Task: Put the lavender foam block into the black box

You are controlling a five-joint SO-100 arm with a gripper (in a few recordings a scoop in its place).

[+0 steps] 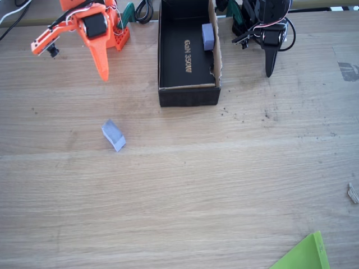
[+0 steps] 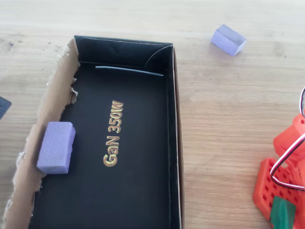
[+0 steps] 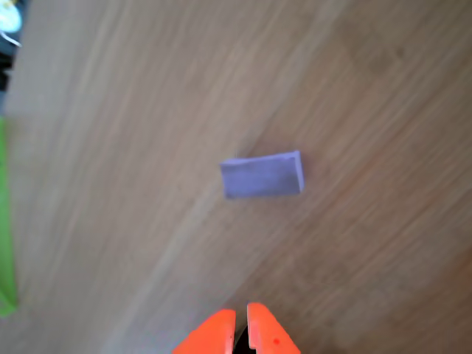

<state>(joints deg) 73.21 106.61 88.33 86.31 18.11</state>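
Observation:
The lavender foam block (image 1: 113, 135) lies alone on the wooden table, left of and nearer than the black box (image 1: 188, 95); it also shows in the overhead view (image 2: 228, 39) and the wrist view (image 3: 262, 175). The black box (image 2: 174, 143) is open-topped with gold "GaN 350W" lettering on its floor. A second lavender block (image 1: 207, 36) (image 2: 56, 147) rests inside it against the raw cardboard wall. My orange gripper (image 1: 104, 72) hangs above the table at the back left, well short of the loose block. Its tips (image 3: 242, 324) are together with nothing between them.
A green sheet (image 1: 305, 255) pokes in at the front right corner and shows at the wrist view's left edge (image 3: 6, 221). The orange arm base (image 2: 286, 186) stands left of the box in the overhead view. A scrap (image 1: 353, 193) lies at the right edge.

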